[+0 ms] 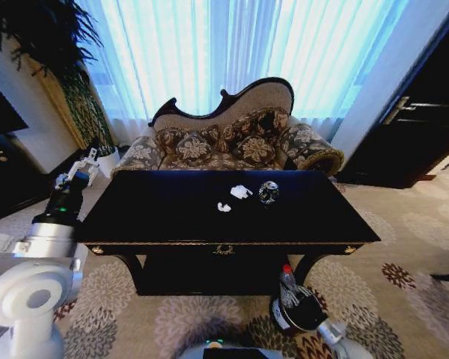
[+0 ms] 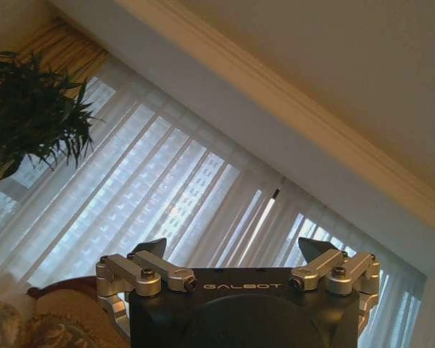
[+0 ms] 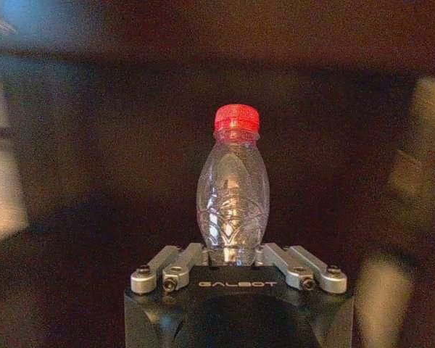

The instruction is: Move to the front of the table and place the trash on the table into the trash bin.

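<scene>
Head view shows me the big dark table [image 1: 179,217] right in front, with a sofa [image 1: 232,142] behind it. Low down by the front of the table sits the little round trash bin [image 1: 298,314]. My right gripper [image 1: 290,293] is down there, just over the bin, holding the bottle [image 1: 287,280] with the red cap. A shiny crushed can [image 1: 268,192] and two paper wads [image 1: 241,191] sit on the table top, near each other.

I think the job now is dropping the bottle in the bin. To do it well, I should get the bottle right over the middle of the bin, not over the rim, and let go only when it is low. The bottle is light and round, so it could bounce or roll away.

In the right wrist view, the gripper [image 3: 235,255] is pressed in on the bottom of the bottle [image 3: 233,196], pinching it upright.

My left gripper [image 1: 86,166] waits up high beside the table's left end. Its fingers [image 2: 151,250] are spread wide with nothing in them.
</scene>
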Robot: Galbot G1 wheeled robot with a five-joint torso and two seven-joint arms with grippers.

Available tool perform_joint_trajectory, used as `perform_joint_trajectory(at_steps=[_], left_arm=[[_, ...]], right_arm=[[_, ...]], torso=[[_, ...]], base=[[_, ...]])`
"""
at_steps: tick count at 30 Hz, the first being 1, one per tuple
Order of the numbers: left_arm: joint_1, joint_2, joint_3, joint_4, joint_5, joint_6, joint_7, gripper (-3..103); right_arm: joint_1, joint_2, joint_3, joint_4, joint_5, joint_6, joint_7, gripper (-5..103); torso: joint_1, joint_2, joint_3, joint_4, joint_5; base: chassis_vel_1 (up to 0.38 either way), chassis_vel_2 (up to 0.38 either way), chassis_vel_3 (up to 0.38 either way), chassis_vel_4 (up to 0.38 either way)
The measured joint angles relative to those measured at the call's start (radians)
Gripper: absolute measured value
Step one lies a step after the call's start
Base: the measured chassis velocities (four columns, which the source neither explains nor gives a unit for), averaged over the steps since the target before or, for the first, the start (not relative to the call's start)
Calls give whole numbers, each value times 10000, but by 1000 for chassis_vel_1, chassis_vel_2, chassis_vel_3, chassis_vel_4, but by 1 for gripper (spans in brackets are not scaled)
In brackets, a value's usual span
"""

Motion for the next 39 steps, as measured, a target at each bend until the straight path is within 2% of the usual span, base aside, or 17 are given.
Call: perform_joint_trajectory(at_steps=[1, 2, 4, 6, 7, 12, 13, 16, 20, 24, 28, 30, 34, 36, 38, 39], left_arm=[[20, -14, 7, -3, 16, -5, 6, 100], [20, -14, 7, -3, 16, -5, 6, 100], [27, -12, 14, -16, 41, -9, 38, 100], [37, 28, 13, -12, 98, -33, 113, 100], [37, 28, 13, -12, 98, -33, 113, 100], [37, -32, 137, 57, 198, -46, 141, 100], [37, -32, 137, 57, 198, -46, 141, 100], [0, -125, 246, 58, 285, -59, 212, 100], [-29, -129, 271, 59, 288, -65, 258, 100], [-85, -76, 251, 134, 268, -75, 328, 100], [-248, -14, 360, 313, 280, -97, 410, 100], [-305, -3, 408, 328, 285, -108, 434, 100], [-300, 11, 389, 306, 241, -132, 502, 100], [-313, 10, 426, 377, 226, -171, 556, 100], [-319, 11, 436, 384, 225, -173, 558, 100], [-370, 11, 509, 415, 225, -181, 564, 100]], right_arm=[[100, 98, -129, -208, 11, -321, 694, 22], [100, 98, -129, -208, 11, -321, 694, 22], [273, 258, -298, -584, 129, -695, 1567, 22], [517, 503, -568, -1039, 766, -1014, 2478, 22], [517, 503, -568, -1039, 766, -1014, 2478, 22], [1083, 866, -869, -1446, 1598, -1195, 3945, 22], [1083, 866, -869, -1446, 1598, -1195, 3945, 22], [1312, 1086, -1021, -1316, 2122, -1178, 4654, 22], [1583, 1214, -973, -1484, 1947, -942, 4885, 22], [1739, 1259, -897, -1831, 1683, -847, 5011, 22], [1966, 1292, -848, -2010, 1892, -1036, 5814, 22], [2235, 1311, -760, -2349, 1613, -999, 6220, 22], [2542, 1350, -695, -2844, 1294, -792, 6316, 22], [2782, 1352, -649, -3321, 1221, -335, 6034, 22], [2802, 1348, -647, -3363, 1221, -281, 5987, 22], [2924, 1303, -633, -3667, 1220, 86, 5629, 22]], torso=[[0, 0, 0, 1, -1], [0, 0, 0, 1, -1], [-1, 0, 0, 0, 1], [0, 0, 0, -1, 1], [0, 0, 0, -1, 1], [0, 0, 0, 0, -2], [0, 0, 0, 0, -2], [0, 0, 0, -1, 2], [0, 0, 0, 3, -2], [0, -1, 0, -2, 0], [0, 0, 0, -2, 1], [0, -1, 0, -2, -2], [0, -1, 0, 1, 2], [0, -1, 0, 1, 0], [0, 0, 0, 0, 1], [0, 0, 0, 1, 1]], base=[[0, 0, 0, 0], [0, 0, 0, 0], [0, 0, 0, 0], [0, 0, 0, 0], [0, 0, 0, 0], [0, 0, 0, 0], [0, 0, 0, 0], [0, 0, 0, 0], [0, 0, 0, 0], [0, 0, 0, 0], [0, 0, 0, 0], [0, 0, 0, 0], [0, 0, 0, 0], [0, 0, 0, 0], [0, 0, 0, 0], [0, 0, 0, 0]])
